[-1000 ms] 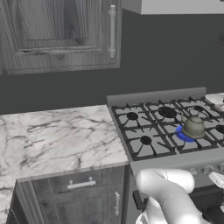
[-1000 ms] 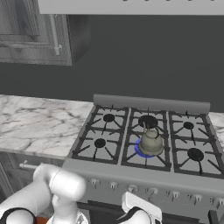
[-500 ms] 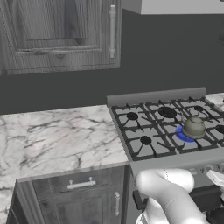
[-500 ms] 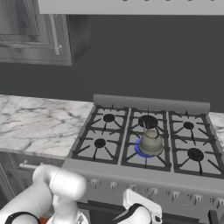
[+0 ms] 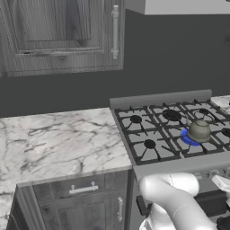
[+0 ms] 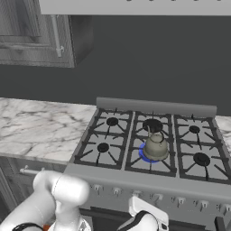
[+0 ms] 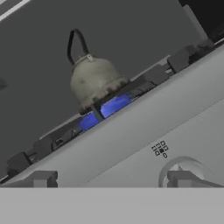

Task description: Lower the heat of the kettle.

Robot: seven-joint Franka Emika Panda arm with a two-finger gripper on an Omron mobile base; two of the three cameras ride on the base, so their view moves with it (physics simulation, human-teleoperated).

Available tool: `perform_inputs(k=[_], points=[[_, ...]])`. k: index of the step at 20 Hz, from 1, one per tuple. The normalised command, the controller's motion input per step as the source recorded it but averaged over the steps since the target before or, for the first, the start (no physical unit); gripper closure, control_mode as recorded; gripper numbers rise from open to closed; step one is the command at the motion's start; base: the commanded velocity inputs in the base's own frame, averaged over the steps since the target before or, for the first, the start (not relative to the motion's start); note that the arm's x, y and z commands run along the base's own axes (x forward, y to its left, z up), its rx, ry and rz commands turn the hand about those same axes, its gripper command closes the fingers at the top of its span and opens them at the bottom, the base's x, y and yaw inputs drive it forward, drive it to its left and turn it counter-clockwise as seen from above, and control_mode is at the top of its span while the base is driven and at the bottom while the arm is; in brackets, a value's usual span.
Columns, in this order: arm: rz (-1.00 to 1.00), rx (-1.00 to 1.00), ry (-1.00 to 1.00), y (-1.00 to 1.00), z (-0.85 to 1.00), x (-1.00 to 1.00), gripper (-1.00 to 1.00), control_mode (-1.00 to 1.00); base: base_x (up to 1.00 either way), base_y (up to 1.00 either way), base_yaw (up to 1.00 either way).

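Above the wide open, empty gripper (image 7: 113, 179), the squat grey-olive metal kettle (image 7: 94, 80) looks rigid, hot, best untouched; likely grasp the round stove knob (image 7: 186, 171) just right.

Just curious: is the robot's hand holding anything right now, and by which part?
Nothing: the gripper hangs open before the grey stove front, below the olive-grey domed kettle.

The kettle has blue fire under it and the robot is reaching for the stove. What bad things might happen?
1. The stove front carries a row of similar knobs, so the claw might turn the wrong one and leave the blue flame as it is.
2. A knob sits right by the claw's fingertips; turning it too far might put the flame under the kettle out.
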Motion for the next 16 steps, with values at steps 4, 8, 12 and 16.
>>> perform_inputs(k=[4,8,12,16], points=[[0.00,0.00,0.00,-0.13,-0.09,0.00,-1.00,-1.00,0.00,0.00,0.00],[0.00,0.00,0.00,-0.12,-0.07,0.05,-1.00,-1.00,0.00,0.00,0.00],[0.00,0.00,0.00,-0.13,-0.12,0.06,-1.00,-1.00,0.00,0.00,0.00],[0.00,0.00,0.00,-0.05,-0.16,0.12,-1.00,-1.00,0.00,0.00,0.00]])
